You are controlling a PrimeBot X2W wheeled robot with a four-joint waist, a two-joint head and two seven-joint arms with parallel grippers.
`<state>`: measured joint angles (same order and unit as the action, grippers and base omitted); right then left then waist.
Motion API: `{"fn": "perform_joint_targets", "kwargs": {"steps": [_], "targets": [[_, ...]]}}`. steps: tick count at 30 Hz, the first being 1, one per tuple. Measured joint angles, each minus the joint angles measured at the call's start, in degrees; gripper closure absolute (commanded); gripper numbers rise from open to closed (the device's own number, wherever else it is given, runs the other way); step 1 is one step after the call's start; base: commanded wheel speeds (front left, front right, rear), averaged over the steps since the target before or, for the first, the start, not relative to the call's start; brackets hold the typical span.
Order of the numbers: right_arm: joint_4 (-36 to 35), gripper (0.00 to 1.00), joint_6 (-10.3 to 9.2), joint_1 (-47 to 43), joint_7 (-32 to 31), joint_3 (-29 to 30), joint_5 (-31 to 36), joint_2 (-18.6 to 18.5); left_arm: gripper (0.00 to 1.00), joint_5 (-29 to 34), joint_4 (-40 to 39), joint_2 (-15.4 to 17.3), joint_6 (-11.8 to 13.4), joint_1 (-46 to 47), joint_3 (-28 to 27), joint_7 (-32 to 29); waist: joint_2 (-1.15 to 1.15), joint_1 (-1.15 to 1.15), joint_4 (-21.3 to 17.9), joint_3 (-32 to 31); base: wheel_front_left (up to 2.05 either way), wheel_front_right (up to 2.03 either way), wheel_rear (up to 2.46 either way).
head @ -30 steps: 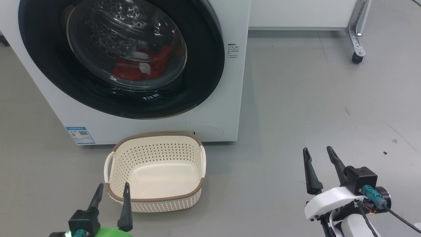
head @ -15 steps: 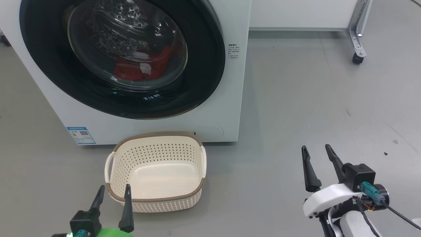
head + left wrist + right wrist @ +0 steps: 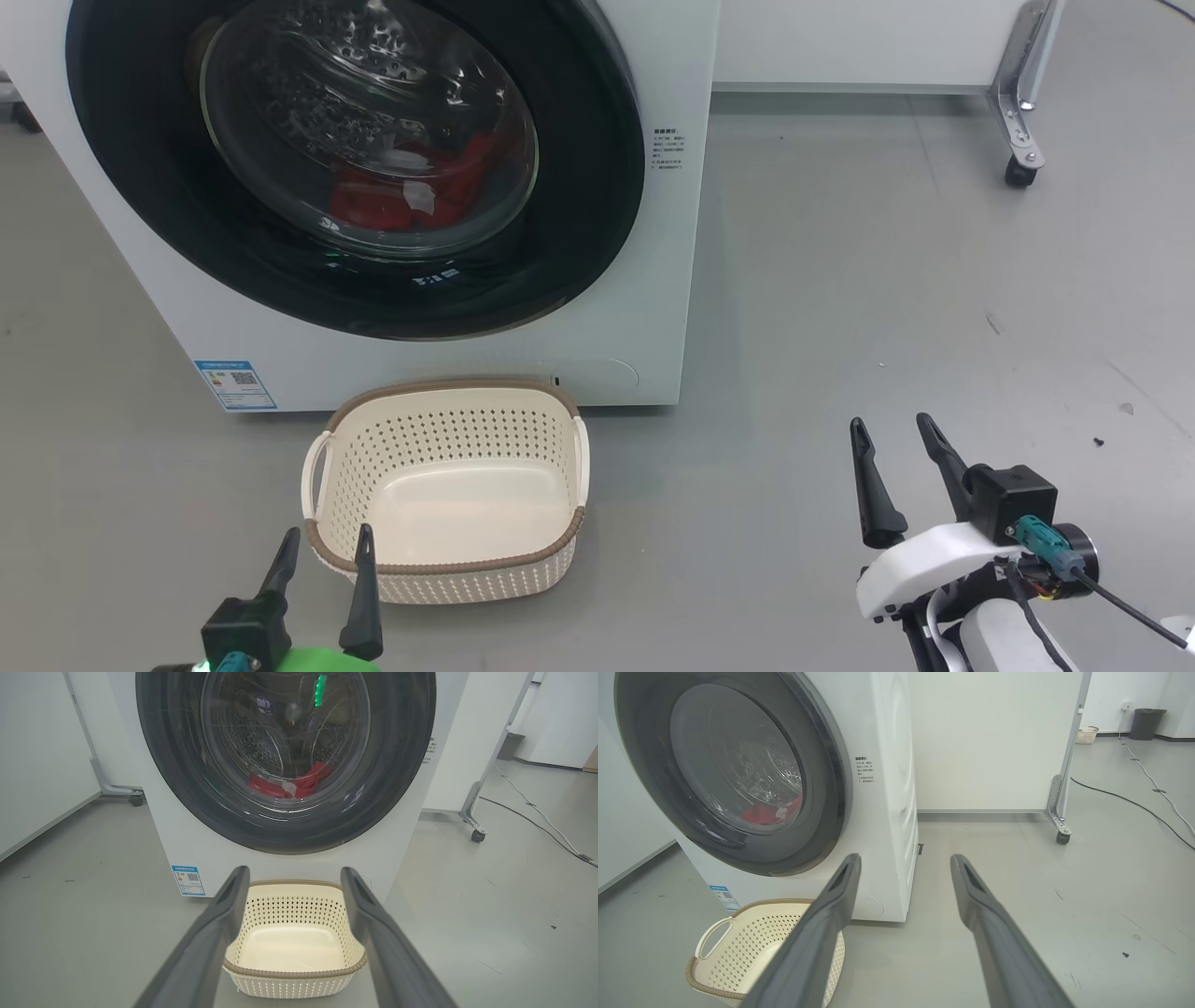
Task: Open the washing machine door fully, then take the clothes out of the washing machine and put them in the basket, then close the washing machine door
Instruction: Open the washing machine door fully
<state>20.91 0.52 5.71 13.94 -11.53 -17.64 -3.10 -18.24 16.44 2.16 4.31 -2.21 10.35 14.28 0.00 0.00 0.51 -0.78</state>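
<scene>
While the head view shows left tool [image 3: 328, 530] and right tool [image 3: 888, 420] gaping empty, right wrist view adds a dark bin [image 3: 1147, 723].

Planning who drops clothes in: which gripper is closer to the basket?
The left gripper: its fingertips overlap the basket in the head view; the right gripper stands well aside over the floor.

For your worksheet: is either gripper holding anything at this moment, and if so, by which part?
Nothing is held. The left gripper and right gripper both hang open and empty above the floor.
</scene>
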Motion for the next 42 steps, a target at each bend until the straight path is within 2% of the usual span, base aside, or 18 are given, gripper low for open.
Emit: {"fn": "perform_joint_targets", "kwargs": {"steps": [24,25,26,27,35,40,42], "targets": [[1.59,0.00,0.52,0.90,0.01,-0.73,0.15,0.00,0.00,-0.40,0.68,0.01,0.29,0.15,0.87,0.00,0.00,0.00,0.17,-0.27,0.00,0.00,0.00],[1.60,0.13,0.55,0.90,0.02,-0.57,0.10,0.00,0.00,-0.40,0.68,0.01,0.29,0.15,0.98,0.00,0.00,0.00,0.22,-0.24,0.00,0.00,0.00],[1.64,0.67,0.55,0.89,0.02,-0.38,0.09,-0.01,0.00,-0.40,0.68,0.02,0.29,0.15,1.21,0.00,0.00,0.00,0.31,-0.21,0.00,0.00,0.00],[1.63,1.00,0.55,0.88,0.02,-0.21,0.09,-0.03,0.00,-0.40,0.68,0.03,0.29,0.16,1.53,0.00,0.00,0.00,0.42,-0.13,0.00,0.00,0.00],[-0.22,1.00,1.22,0.91,0.09,1.60,-1.63,-0.07,0.00,-0.41,-0.01,0.04,0.48,0.27,2.47,0.00,0.00,0.00,1.61,1.39,0.00,0.00,0.00],[-1.58,1.00,2.05,2.37,0.09,3.88,-5.01,0.01,0.00,-0.59,-0.75,0.08,0.53,1.25,3.11,0.01,0.00,0.00,2.29,3.46,0.00,0.00,0.00],[-2.29,1.00,2.63,3.75,0.09,5.80,-8.46,0.14,0.00,-0.85,-1.07,0.10,0.53,1.74,3.56,0.00,0.00,0.00,2.59,4.47,0.00,0.00,0.00]]}}
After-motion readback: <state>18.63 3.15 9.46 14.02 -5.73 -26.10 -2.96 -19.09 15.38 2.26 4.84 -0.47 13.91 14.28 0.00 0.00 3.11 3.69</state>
